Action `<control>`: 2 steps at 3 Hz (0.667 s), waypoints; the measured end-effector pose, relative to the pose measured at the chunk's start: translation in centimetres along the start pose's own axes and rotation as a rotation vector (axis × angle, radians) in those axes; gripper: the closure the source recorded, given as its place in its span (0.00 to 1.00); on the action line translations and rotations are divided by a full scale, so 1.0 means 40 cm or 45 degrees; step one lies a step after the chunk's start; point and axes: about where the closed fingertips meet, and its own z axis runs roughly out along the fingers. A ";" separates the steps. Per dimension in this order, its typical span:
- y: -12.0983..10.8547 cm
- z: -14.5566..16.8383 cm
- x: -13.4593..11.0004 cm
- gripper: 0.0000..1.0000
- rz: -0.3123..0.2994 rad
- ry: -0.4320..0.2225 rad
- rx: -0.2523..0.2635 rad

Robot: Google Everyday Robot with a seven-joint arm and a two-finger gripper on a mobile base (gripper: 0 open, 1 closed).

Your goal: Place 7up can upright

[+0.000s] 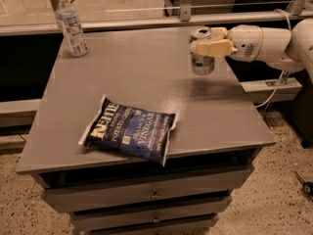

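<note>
The 7up can (pixel 202 62) is a small silvery can with a pale green-and-white label and a silver top. It stands upright at the right side of the grey table (pixel 142 72); I cannot tell whether its base touches the surface. My gripper (pixel 208 42) reaches in from the right on a white arm. Its pale yellow fingers (pixel 212 48) are opening around the upper part of the can, one in front and one behind.
A clear plastic water bottle (pixel 71 24) stands at the table's far left corner. A dark blue chip bag (pixel 130 129) lies flat near the front edge. Drawers sit below the tabletop. A metal rail runs behind the table.
</note>
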 end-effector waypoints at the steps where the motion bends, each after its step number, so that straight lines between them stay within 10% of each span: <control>1: -0.008 0.007 0.041 0.61 0.060 -0.077 -0.021; 2: -0.013 0.017 0.083 0.30 0.105 -0.138 -0.042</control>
